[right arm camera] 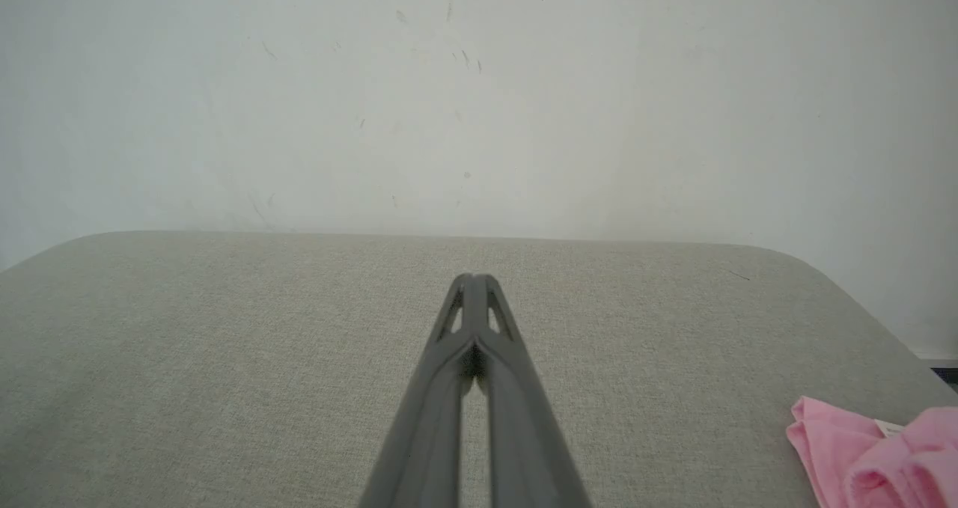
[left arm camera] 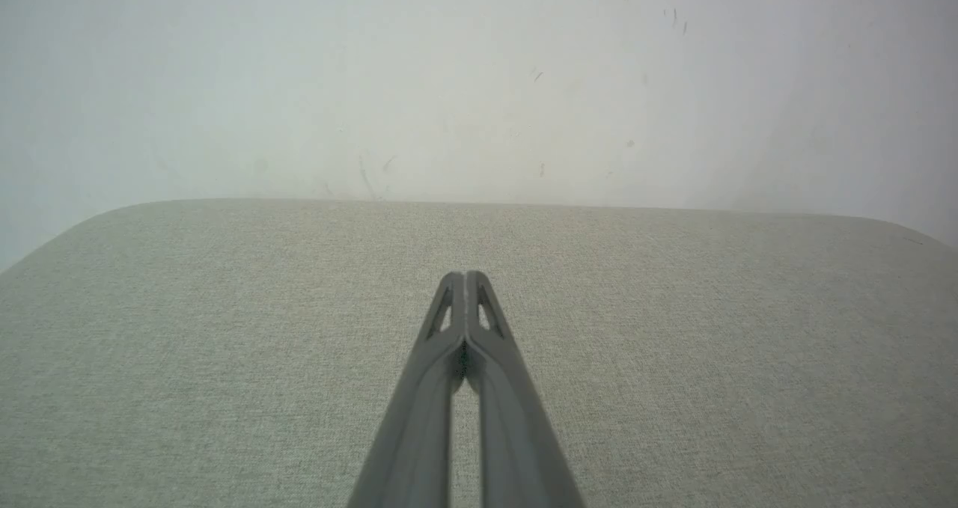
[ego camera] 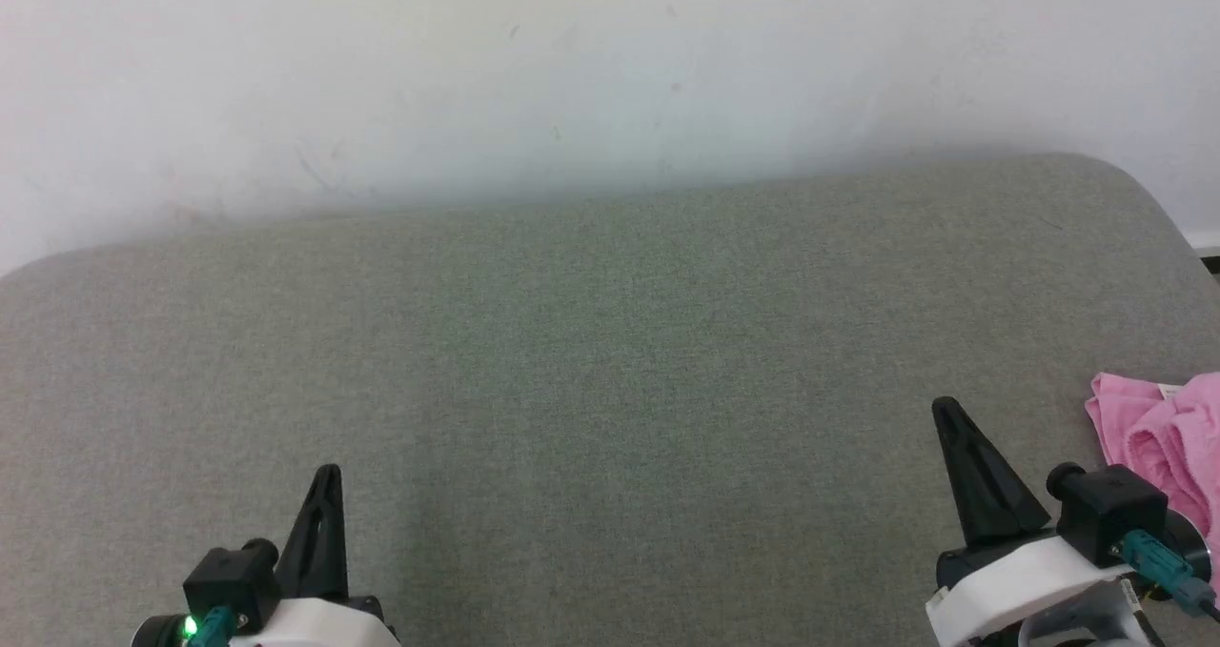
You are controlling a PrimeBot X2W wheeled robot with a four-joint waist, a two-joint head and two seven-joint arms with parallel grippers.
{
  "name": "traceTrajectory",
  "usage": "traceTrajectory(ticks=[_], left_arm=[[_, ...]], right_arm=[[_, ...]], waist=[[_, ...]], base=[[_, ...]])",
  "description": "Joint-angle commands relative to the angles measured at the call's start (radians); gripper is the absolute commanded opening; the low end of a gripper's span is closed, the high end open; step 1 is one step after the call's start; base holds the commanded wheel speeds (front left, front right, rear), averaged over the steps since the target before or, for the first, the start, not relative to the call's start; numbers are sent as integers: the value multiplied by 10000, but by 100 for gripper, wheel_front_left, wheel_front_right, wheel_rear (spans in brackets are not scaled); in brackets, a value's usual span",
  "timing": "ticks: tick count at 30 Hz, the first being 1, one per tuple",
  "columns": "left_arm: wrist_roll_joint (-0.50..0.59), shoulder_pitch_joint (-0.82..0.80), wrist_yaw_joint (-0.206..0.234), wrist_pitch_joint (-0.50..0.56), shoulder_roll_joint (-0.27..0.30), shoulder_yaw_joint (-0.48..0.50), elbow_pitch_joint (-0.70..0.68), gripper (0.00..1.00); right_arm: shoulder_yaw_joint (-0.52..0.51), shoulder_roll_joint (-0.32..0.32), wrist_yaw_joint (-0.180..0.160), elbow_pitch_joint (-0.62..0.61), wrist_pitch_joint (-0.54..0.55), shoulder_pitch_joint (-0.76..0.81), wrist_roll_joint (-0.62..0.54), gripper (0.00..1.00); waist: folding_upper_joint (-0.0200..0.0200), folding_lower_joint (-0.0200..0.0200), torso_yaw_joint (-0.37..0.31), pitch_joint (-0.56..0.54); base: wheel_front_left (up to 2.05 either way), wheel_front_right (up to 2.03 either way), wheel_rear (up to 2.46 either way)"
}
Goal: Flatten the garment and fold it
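The garment (ego camera: 1158, 437) lies bunched at the far right of the grey fabric-covered surface (ego camera: 610, 361). It is just beside the wrist of the right gripper (ego camera: 946, 409) and well apart from the left gripper (ego camera: 327, 475). Both sets of jaws are closed tip to tip on nothing and point toward the white wall (ego camera: 572, 75).

The pink knit looks soft, light and limp. It will likely sag and stretch when lifted, and a pinch into the heap could catch several layers at once. The safer hold is probably a single outer edge, such as the flatter flap that juts toward the robot's left. A second hold further along that edge would let the cloth be spread. Both jaws would need to open first.

The head view gives both grippers and how close the garment sits to the right wrist. The right wrist view brings the cloth nearer, with a small white label (right arm camera: 887, 427) between the flat flap and a rounded roll, though the frame cuts the heap off. The left wrist view gives its closed jaws over bare surface.
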Motion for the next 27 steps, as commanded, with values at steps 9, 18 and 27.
traceTrajectory(ticks=[9, 18, 27], left_arm=[[225, -150, 85, 195, -57, -46, -171, 0], [338, -211, 115, 378, -85, -81, -275, 0], [452, -272, 146, 562, -114, -115, -380, 0]], right_arm=[[-77, 78, -2, 73, 70, -152, -213, 0], [-124, 115, -3, 118, 127, -212, -335, 0], [-172, 152, -4, 163, 185, -271, -457, 0]], waist=[[0, 0, 49, -5], [0, 0, 99, -10], [0, 0, 148, -15]], base=[[0, 0, 0], [0, 0, 0], [0, 0, 0]])
